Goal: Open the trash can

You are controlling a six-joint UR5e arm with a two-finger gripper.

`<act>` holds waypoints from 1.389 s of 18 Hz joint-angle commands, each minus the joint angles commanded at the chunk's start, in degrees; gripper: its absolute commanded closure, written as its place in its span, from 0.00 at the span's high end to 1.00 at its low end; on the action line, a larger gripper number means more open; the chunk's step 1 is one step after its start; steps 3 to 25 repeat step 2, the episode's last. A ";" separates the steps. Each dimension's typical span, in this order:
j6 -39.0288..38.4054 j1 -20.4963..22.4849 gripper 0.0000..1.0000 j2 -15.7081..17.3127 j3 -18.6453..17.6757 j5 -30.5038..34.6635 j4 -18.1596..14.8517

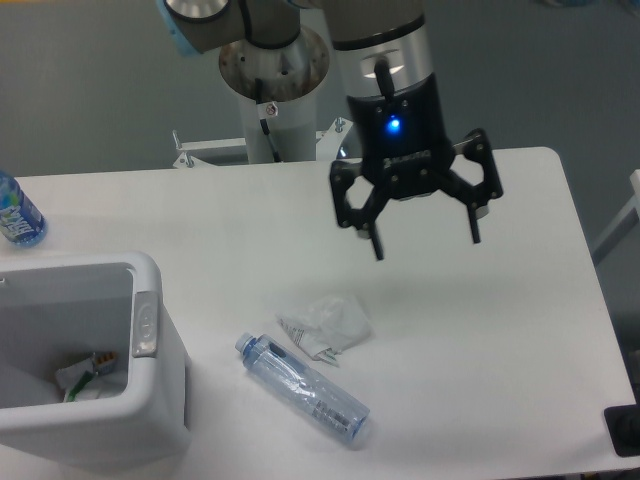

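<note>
The trash can (150, 400) sits at the surface's (520, 330) left front corner, its top open, scraps visible inside. Just right of it lie a clear bottle (303, 389) and crumpled paper (328, 322). Well right, the hand (425, 241) hangs above, fingers spread wide, holding nothing

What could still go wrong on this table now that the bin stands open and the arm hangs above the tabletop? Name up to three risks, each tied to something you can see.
1. The trash can sits at the table's near left corner; a sideways knock might push it off.
2. The open gripper hangs high and well to the right of the crumpled wrapper and empty bottle; a careless move down towards them could scatter them, and the bottle may roll.
3. The blue-labelled bottle stands at the left edge, easily toppled.
</note>
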 joint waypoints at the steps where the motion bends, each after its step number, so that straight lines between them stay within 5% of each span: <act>1: 2.37 0.70 1.00 0.35 -0.44 0.00 -0.44; 25: 3.88 1.32 1.00 0.53 -0.79 0.00 -0.62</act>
